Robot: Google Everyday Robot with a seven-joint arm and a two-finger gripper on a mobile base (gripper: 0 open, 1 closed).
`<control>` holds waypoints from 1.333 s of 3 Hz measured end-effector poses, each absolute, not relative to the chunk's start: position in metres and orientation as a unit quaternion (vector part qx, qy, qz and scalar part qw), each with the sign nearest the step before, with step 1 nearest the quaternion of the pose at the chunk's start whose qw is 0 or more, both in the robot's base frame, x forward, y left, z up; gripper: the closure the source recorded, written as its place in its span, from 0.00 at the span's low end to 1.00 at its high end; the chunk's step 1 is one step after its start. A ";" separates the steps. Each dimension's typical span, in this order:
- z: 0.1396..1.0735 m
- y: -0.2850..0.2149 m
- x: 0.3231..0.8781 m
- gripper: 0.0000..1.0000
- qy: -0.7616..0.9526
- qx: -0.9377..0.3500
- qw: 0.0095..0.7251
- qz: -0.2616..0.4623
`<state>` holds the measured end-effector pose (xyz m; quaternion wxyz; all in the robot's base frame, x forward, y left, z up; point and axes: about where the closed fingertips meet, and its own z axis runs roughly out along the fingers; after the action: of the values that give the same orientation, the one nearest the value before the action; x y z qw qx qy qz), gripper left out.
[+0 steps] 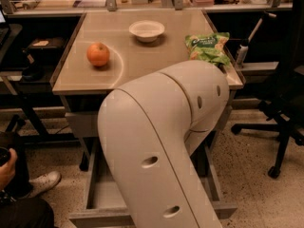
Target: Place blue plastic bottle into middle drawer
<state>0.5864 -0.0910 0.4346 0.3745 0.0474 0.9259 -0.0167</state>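
My big white arm [161,141] fills the middle of the camera view and bends down in front of the table. The gripper is hidden behind the arm, out of view. The blue plastic bottle is not visible. A grey drawer [102,198] stands pulled open below the tabletop, near the floor; its left and right sides, inside floor and front edge show beside the arm.
The tan tabletop [142,56] holds an orange fruit [98,54], a white bowl [147,30] and a green chip bag [208,45]. A person's hand [5,167] and shoe [42,182] are at the lower left. A black office chair [285,103] stands at the right.
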 end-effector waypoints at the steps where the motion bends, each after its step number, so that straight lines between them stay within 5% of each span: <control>1: 0.435 -0.091 0.586 0.35 0.926 0.047 0.375 -0.017; 2: 0.435 -0.091 0.586 0.12 0.926 0.047 0.375 -0.017; 3: 0.435 -0.091 0.586 0.00 0.926 0.047 0.375 -0.017; 4: 0.435 -0.091 0.586 0.00 0.926 0.047 0.375 -0.017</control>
<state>0.5865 -0.0910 0.4346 0.3746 0.0475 0.9258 -0.0166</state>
